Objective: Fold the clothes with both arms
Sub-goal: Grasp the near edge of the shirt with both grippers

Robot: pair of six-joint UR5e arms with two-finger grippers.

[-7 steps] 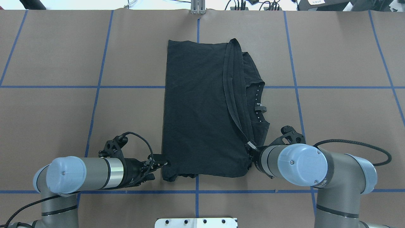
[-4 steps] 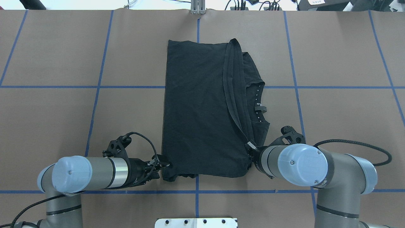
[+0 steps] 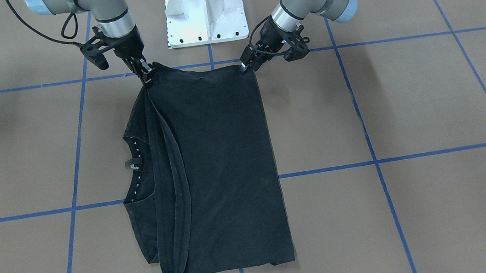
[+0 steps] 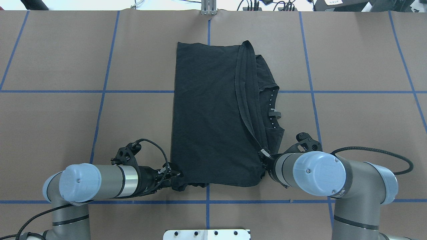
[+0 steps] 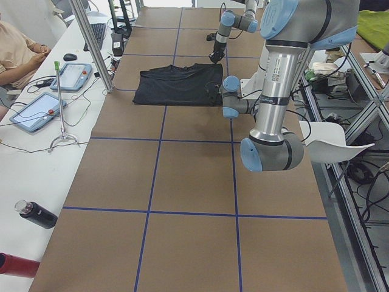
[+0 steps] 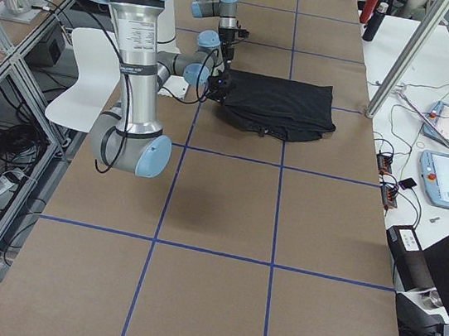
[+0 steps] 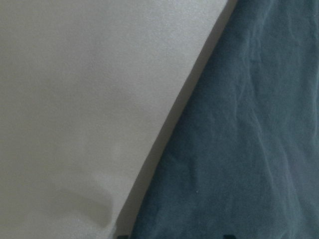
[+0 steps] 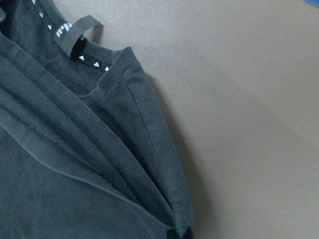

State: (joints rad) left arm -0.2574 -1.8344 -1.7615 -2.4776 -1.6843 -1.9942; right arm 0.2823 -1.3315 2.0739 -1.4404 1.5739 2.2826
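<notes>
Brown tabletop point(image 4: 66, 126) with a blue tape grid point(image 4: 103, 91); white base mount point(image 3: 204, 11) sits at the robot's edge. You've got the black T-shirt point(image 4: 206, 110) lying flat in the middle of it, folded lengthwise into a tall rectangle with the plain black side up. No chest graphic is showing. One long hem edge runs diagonally down the robot's right side. Beyond it the collar point(image 4: 272, 106) peeks out, with its dotted inner band and small loop tag visible.

Left arm point(image 4: 100, 181) comes in low and pointing steeply down at the shirt's near-left corner. Left fingers point(image 4: 176, 174) are right at that rumpled corner. Your left wrist view shows cloth edge and bare tabletop, with two dark tips apart at the bottom of the frame. So they read as parted, not clamped on anything.

Right arm point(image 4: 320, 173) reaches the near-right corner. Right fingers point(image 4: 264, 153) are pinched together on the shirt there. Your right wrist view shows the hem folds converging into one gathered point at the bottom of the frame.

Far end of the shirt lies untouched. Side views show a white bench with tablets point(image 5: 73, 76) along the tabletop's far edge, and a person's arm point(image 5: 18, 52) resting there.
</notes>
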